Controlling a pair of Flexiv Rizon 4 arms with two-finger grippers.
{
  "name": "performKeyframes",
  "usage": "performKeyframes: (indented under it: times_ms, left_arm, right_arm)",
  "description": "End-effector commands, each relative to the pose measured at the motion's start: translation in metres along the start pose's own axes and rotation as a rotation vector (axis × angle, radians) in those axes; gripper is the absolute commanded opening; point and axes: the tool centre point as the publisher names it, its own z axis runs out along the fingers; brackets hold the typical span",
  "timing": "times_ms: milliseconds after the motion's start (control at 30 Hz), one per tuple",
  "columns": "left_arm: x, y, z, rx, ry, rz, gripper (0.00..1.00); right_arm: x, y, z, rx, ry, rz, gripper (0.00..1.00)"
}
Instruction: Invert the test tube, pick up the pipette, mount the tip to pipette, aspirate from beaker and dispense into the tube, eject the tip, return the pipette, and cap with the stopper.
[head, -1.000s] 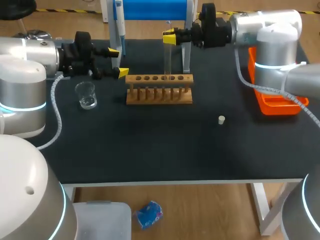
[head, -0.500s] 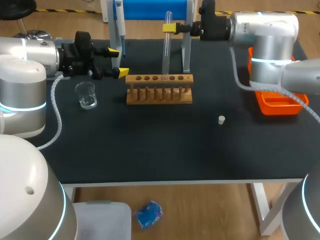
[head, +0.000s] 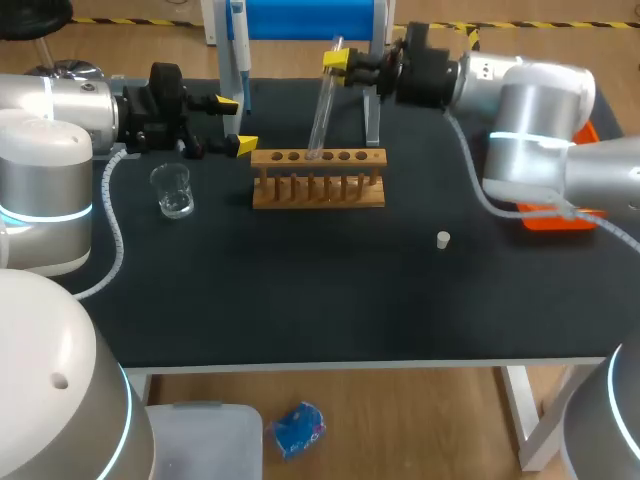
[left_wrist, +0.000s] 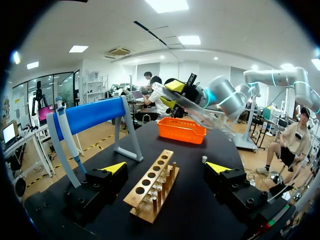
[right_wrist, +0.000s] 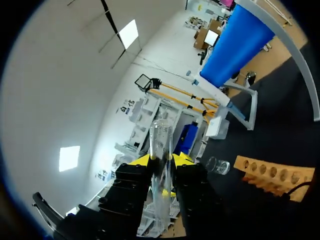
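My right gripper (head: 340, 62) is shut on a clear glass test tube (head: 322, 105), gripping it near its upper end. The tube hangs tilted above the back of the wooden rack (head: 318, 180), its lower end close to the rack's holes. In the right wrist view the tube (right_wrist: 161, 165) stands between the yellow tips of that gripper (right_wrist: 162, 159). My left gripper (head: 236, 124) is open, left of the rack and behind the glass beaker (head: 172, 190). From the left wrist, the rack (left_wrist: 152, 187) lies between and ahead of its gripper (left_wrist: 166, 170). The pipette (head: 237, 45) hangs on the blue stand (head: 300, 18). A white stopper (head: 443, 239) lies on the mat.
An orange tray (head: 560, 217) sits at the table's right edge, mostly hidden behind my right arm. The blue stand's legs rise just behind the rack.
The right wrist has turned, tipping the tube from upright to slanted, with its lower end swinging left over the rack. My left arm has stayed still.
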Motion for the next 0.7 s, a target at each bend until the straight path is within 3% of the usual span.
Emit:
performKeyframes:
  times_ms: [33, 167, 300, 500, 700]
  left_arm:
    - [0.0, 0.0, 0.0, 0.0, 0.001, 0.0, 1.0]
    - [0.0, 0.0, 0.0, 0.0, 0.001, 0.0, 1.0]
    - [0.0, 0.0, 0.0, 0.0, 0.001, 0.0, 1.0]
    - [0.0, 0.0, 0.0, 0.0, 0.001, 0.0, 1.0]
    - [0.0, 0.0, 0.0, 0.0, 0.001, 0.0, 1.0]
  right_arm:
    - [0.006, -0.004, -0.005, 0.133, 0.012, 0.068, 0.0]
    - [0.003, -0.008, -0.01, 0.233, 0.023, 0.091, 0.0]
    - [-0.009, -0.007, -0.02, 0.268, -0.002, 0.177, 0.0]
    - [-0.034, -0.006, -0.028, 0.28, -0.033, 0.256, 0.0]
    - [-0.044, -0.004, -0.027, 0.276, 0.005, 0.27, 0.0]
